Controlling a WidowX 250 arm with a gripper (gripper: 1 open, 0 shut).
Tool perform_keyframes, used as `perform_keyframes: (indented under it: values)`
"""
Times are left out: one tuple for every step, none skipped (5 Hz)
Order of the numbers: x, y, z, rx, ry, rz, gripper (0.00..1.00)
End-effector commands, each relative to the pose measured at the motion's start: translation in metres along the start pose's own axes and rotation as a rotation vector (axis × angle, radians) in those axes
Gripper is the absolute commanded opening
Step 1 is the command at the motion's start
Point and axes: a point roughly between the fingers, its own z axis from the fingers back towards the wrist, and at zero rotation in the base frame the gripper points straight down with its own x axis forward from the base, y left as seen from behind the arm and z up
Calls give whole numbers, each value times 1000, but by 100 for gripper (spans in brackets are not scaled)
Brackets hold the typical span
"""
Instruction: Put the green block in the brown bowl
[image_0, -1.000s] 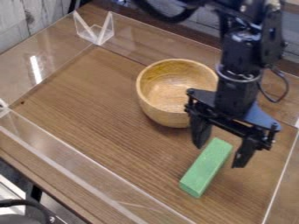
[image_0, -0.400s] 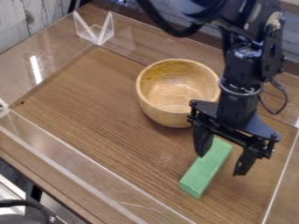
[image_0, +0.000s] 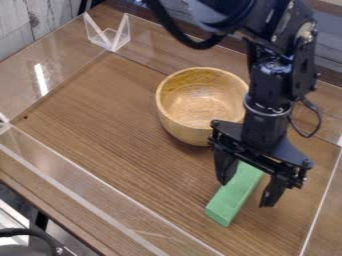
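Observation:
The green block (image_0: 231, 199) lies flat on the wooden table, pointing from near left to far right, just in front of the brown bowl (image_0: 202, 103). My gripper (image_0: 251, 184) points straight down over the block's far end, open, with one finger on each side of the bar. Its upper end is partly hidden behind the fingers. The bowl is empty and stands behind and to the left of the gripper.
Clear acrylic walls (image_0: 40, 80) ring the wooden table top (image_0: 107, 130). A small clear stand (image_0: 107, 35) sits at the back left corner. The right wall edge (image_0: 321, 215) runs close to the block.
The gripper has sunk a little and shifted slightly left, so its open fingers now straddle the block's far end. Block and bowl have not moved.

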Motion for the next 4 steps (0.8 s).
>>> perform_keyframes:
  values:
    - [-4,7,13,-11,-61,-22,100]
    - [-10,7,14,-10,-84,-49,100]
    - [-11,5,11,-4,-119,14,100]
    - [-10,1,9,8,-145,53,100]
